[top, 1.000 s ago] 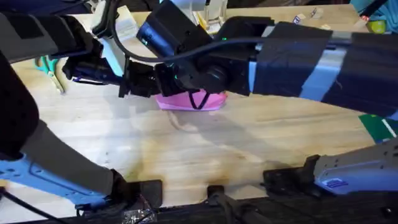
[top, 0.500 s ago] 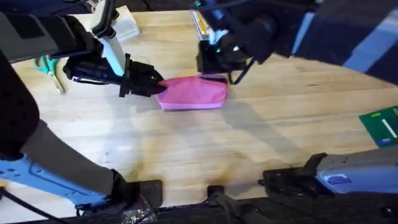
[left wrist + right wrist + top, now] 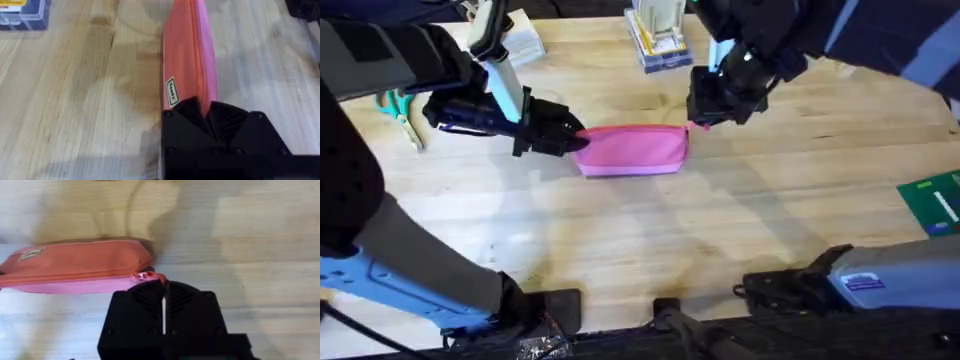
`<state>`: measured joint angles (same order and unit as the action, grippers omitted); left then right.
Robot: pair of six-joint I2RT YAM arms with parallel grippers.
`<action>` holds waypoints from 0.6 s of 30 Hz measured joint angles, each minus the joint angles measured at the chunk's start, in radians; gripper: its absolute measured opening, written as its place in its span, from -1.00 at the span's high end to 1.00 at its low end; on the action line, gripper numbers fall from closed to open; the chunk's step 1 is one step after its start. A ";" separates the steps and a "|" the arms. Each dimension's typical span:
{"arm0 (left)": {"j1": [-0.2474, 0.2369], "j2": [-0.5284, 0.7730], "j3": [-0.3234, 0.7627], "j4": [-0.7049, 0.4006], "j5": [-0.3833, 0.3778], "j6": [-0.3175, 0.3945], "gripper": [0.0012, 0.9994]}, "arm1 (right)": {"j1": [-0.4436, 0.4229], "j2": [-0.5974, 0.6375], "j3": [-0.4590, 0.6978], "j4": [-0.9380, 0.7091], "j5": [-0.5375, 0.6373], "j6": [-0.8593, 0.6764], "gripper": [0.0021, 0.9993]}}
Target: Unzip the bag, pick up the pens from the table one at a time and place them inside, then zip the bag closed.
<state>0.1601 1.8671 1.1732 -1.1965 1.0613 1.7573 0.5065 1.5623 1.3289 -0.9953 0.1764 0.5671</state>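
Observation:
The pink bag (image 3: pixel 633 150) lies lengthwise on the table (image 3: pixel 650 240). My left gripper (image 3: pixel 575 140) is shut on its left end; in the left wrist view the black fingers (image 3: pixel 187 112) pinch the fabric of the bag (image 3: pixel 190 55) beside a small white label. My right gripper (image 3: pixel 701 117) is at the bag's right end. In the right wrist view this gripper (image 3: pixel 163 286) is shut on the red zipper pull (image 3: pixel 146 276), at the end of the bag (image 3: pixel 75 267). The zipper line looks shut along its length. The pens are out of view.
Teal-handled scissors (image 3: pixel 400 110) lie at the left edge. A white box (image 3: pixel 520 40) and a clear container (image 3: pixel 658 38) stand at the back. A green item (image 3: pixel 935 205) sits at the right edge. Bare wood stretches in front of the bag.
My right gripper has moved from the bag's left end to its right end, and the whole bag now shows. The left gripper has held still on the left end.

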 joint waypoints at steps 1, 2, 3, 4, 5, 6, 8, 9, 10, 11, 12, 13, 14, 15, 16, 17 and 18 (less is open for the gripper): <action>-0.002 0.000 0.000 0.000 0.002 0.000 0.92 | -0.011 0.000 0.000 -0.005 -0.008 0.000 0.94; -0.004 0.000 0.000 0.000 0.003 0.000 0.92 | -0.020 0.000 0.000 -0.007 -0.013 0.000 0.94; -0.006 0.000 0.000 0.000 0.005 0.000 0.92 | -0.029 0.000 0.000 -0.007 -0.018 0.000 0.94; -0.008 0.000 0.000 0.000 0.008 0.000 0.92 | -0.036 0.000 0.000 -0.007 -0.023 0.000 0.94; -0.011 0.000 0.000 0.000 0.010 0.000 0.92 | -0.041 0.000 0.000 -0.006 -0.027 0.000 0.94; -0.012 0.000 0.000 0.000 0.010 0.000 0.92 | -0.044 0.000 -0.001 -0.005 -0.029 0.000 0.94; -0.012 0.000 0.000 0.000 0.011 0.000 0.92 | -0.049 0.000 -0.009 0.004 -0.032 0.000 0.94; -0.012 0.000 0.000 0.000 0.011 0.000 0.92 | -0.049 0.000 -0.017 0.007 -0.032 0.000 0.94; -0.012 0.000 0.000 0.000 0.011 0.000 0.92 | -0.050 0.000 -0.028 0.009 -0.031 -0.001 0.94; -0.012 0.000 0.000 0.000 0.011 0.000 0.92 | -0.051 0.000 -0.042 0.013 -0.030 -0.002 0.94; -0.012 0.000 0.000 0.000 0.010 0.000 0.92 | -0.052 0.000 -0.059 0.020 -0.027 -0.003 0.94; -0.012 0.000 0.000 0.000 0.010 0.000 0.92 | -0.054 0.000 -0.075 0.029 -0.024 -0.003 0.94; -0.012 0.000 0.000 0.000 0.010 0.000 0.92 | -0.055 0.000 -0.093 0.038 -0.022 -0.003 0.94; -0.012 0.000 0.000 0.000 0.010 0.000 0.92 | -0.056 0.000 -0.111 0.046 -0.020 -0.003 0.94; -0.012 0.000 0.000 0.000 0.010 0.000 0.92 | -0.057 0.000 -0.125 0.052 -0.019 -0.003 0.94; -0.012 0.000 0.000 0.000 0.010 0.000 0.92 | -0.057 0.000 -0.139 0.060 -0.019 -0.004 0.94; -0.012 0.000 0.000 0.000 0.011 0.000 0.92 | -0.058 0.000 -0.154 0.065 -0.020 -0.006 0.94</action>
<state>0.1482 1.8671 1.1732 -1.1969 1.0721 1.7573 0.4484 1.5627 1.1751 -0.9305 0.1562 0.5607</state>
